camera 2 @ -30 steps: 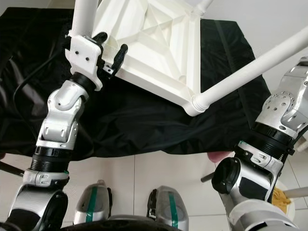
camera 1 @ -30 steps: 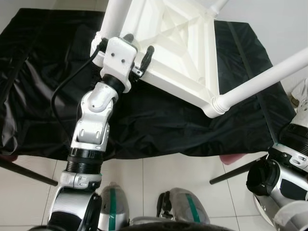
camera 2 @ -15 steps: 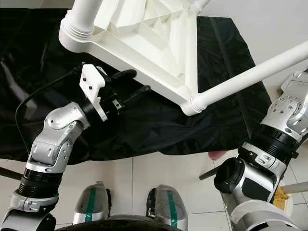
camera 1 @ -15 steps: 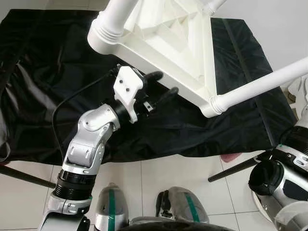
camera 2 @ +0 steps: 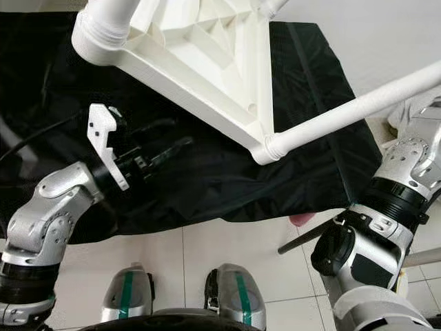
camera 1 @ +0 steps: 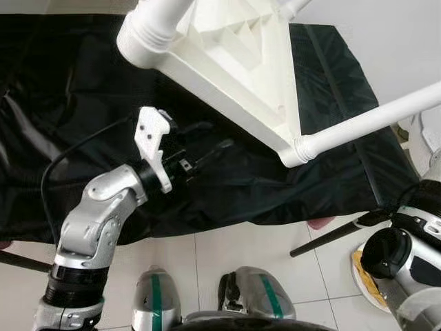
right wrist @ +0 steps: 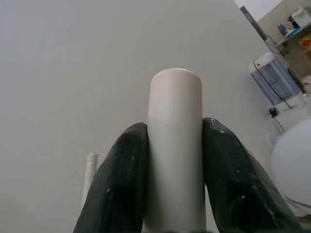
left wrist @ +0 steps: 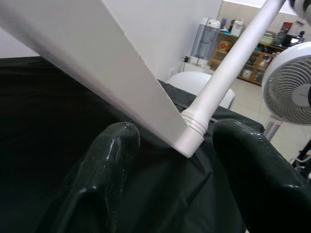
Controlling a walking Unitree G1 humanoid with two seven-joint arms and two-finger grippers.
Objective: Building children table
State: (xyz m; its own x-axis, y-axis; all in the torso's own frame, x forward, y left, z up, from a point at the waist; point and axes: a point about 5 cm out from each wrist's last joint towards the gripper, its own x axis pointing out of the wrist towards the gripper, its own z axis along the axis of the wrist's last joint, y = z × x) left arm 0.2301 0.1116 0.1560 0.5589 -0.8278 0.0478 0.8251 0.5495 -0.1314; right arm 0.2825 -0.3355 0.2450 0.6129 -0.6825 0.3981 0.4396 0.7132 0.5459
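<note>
The white plastic children's table (camera 1: 248,62) hangs upside down and tilted above a black cloth (camera 1: 83,124), its ribbed underside facing me. One white leg (camera 1: 155,24) is screwed in at the near left corner, and another leg (camera 1: 372,121) runs off to the right. My left gripper (camera 1: 215,136) is open and holds nothing. It hovers over the cloth just below the table's long edge; in the left wrist view its fingers (left wrist: 112,160) frame the right corner joint (left wrist: 192,131). My right gripper (right wrist: 175,128) is shut on the end of a white leg (right wrist: 175,145).
The cloth lies over a raised table on a white tiled floor (camera 1: 227,255). My feet (camera 1: 262,296) stand at its near edge. Black rods (camera 1: 331,238) slant across the floor on both sides. A plate (camera 1: 365,276) sits by my right arm (camera 2: 406,165). A fan (left wrist: 289,82) stands farther off.
My left gripper has left the table's near left corner, dropped down and drawn back, open. The table's left corner now hangs free and has shifted up and left. The right grip is unchanged.
</note>
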